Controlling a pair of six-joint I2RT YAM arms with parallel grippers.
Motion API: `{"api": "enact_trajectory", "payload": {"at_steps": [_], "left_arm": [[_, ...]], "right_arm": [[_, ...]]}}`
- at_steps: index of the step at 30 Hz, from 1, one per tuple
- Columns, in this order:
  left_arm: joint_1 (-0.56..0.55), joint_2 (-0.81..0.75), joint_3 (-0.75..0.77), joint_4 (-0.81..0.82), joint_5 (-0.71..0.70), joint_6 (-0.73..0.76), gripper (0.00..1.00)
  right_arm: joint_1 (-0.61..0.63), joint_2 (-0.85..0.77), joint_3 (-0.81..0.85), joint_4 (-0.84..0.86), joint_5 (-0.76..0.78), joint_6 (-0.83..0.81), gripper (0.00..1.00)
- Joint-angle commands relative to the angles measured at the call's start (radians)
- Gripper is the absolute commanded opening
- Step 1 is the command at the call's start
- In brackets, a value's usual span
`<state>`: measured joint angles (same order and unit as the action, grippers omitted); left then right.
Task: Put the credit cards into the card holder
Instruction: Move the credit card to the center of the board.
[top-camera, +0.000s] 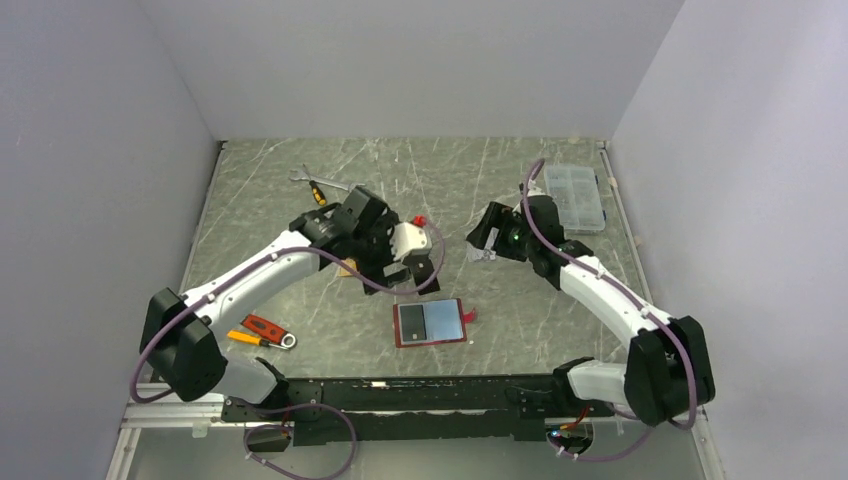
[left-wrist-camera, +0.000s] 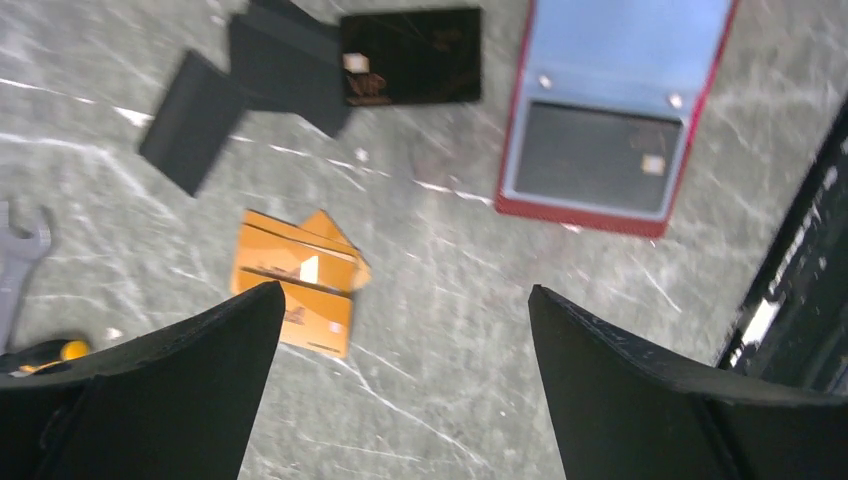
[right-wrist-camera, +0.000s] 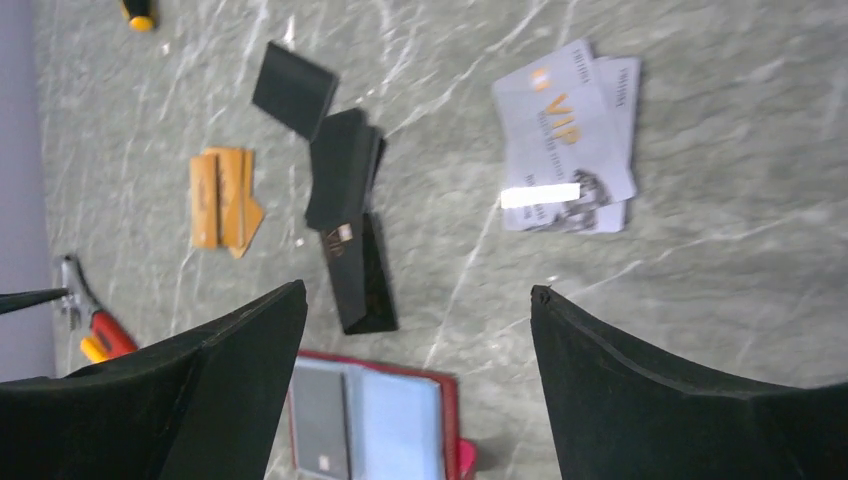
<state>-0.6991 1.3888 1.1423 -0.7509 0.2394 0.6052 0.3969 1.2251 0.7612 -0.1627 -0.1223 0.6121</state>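
Observation:
The dark-red card holder (top-camera: 457, 336) lies open on the table with a dark card (left-wrist-camera: 595, 155) in one clear sleeve. My left gripper (top-camera: 420, 272) hovers just behind the holder, open and empty (left-wrist-camera: 405, 295). Below it lie orange credit cards (left-wrist-camera: 295, 280) and black cards (left-wrist-camera: 410, 55). My right gripper (top-camera: 482, 245) is open and empty (right-wrist-camera: 418, 290) above the table. In its view are the silver-grey cards (right-wrist-camera: 570, 135), the black cards (right-wrist-camera: 345, 170), the orange cards (right-wrist-camera: 222, 195) and the holder (right-wrist-camera: 370, 415).
A clear compartment box (top-camera: 575, 197) stands at the back right. A wrench (top-camera: 310, 178) and a yellow-handled screwdriver (top-camera: 317, 193) lie at the back left. Red and orange hand tools (top-camera: 265, 328) lie near the left arm's base.

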Motion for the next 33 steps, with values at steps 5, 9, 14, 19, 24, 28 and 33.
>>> {"api": "enact_trajectory", "payload": {"at_steps": [5,9,14,19,24,28,33], "left_arm": [[0.231,0.062,0.154,0.050,0.187,-0.217,0.99],[0.304,0.166,0.207,0.002,0.413,-0.210,0.99],[0.285,0.290,0.269,0.092,0.414,-0.316,0.99],[0.216,0.444,0.383,0.177,0.346,-0.438,0.94],[0.155,0.580,0.473,0.272,0.318,-0.579,0.96],[0.129,0.673,0.551,0.310,0.294,-0.658,0.93],[0.109,0.745,0.592,0.341,0.270,-0.677,0.90]], "right_arm": [[-0.253,0.022,-0.043,0.151,-0.175,0.057,1.00],[-0.335,0.074,-0.069,0.229,-0.261,0.072,1.00],[-0.337,0.152,0.028,0.167,-0.179,-0.001,0.98],[-0.336,0.252,0.093,0.145,-0.126,-0.035,0.92],[-0.336,0.361,0.131,0.158,-0.129,-0.031,0.92],[-0.336,0.413,0.137,0.203,-0.133,-0.029,0.92],[-0.336,0.462,0.146,0.250,-0.175,-0.013,0.91]]}}
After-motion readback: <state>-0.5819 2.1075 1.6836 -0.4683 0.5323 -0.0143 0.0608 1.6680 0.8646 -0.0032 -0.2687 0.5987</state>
